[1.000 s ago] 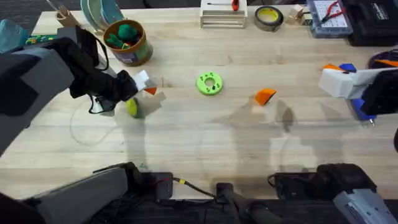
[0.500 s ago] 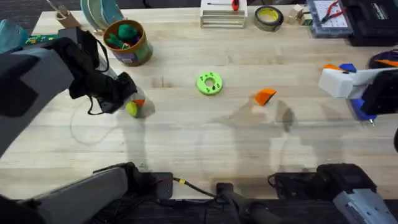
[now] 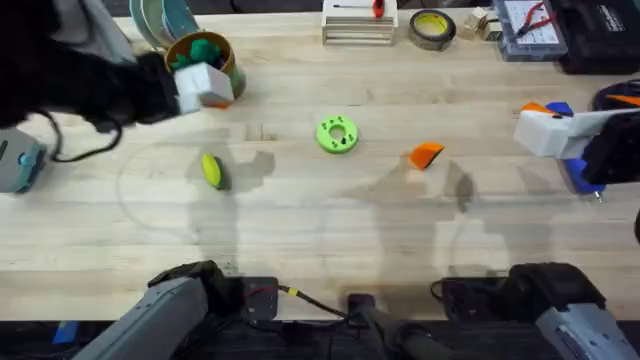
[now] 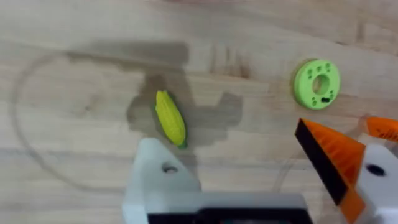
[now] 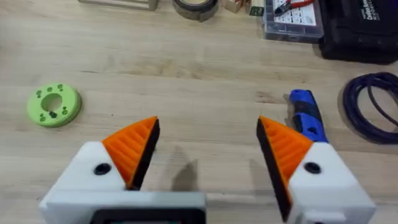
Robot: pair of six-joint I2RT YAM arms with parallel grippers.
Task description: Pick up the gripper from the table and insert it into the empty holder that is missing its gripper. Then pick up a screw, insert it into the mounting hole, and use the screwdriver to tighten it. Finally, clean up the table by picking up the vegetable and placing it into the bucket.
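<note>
The vegetable (image 3: 212,170), yellow-green and oblong, lies on the table left of centre, also the vegetable (image 4: 170,117) in the left wrist view. My left gripper (image 3: 205,85) hangs high above it near the bucket (image 3: 207,68), open and holding nothing (image 4: 230,140). One of its jaws is a bare white holder (image 4: 157,177); the other carries an orange finger (image 4: 328,157). The loose orange gripper (image 3: 427,155) lies right of centre. My right gripper (image 3: 548,130) stands open at the right (image 5: 208,127), beside the blue screwdriver (image 5: 306,118).
A green ring disc (image 3: 337,134) lies mid-table. A tape roll (image 3: 432,27), a white block (image 3: 359,24) and a parts box (image 3: 532,28) line the far edge. A blue cable loop (image 5: 372,106) lies at the right. Bowls (image 3: 160,20) stand behind the bucket.
My left arm has risen and drawn back from the vegetable toward the bucket, with nothing in its gripper. The vegetable stays on the table. The right arm has not moved.
</note>
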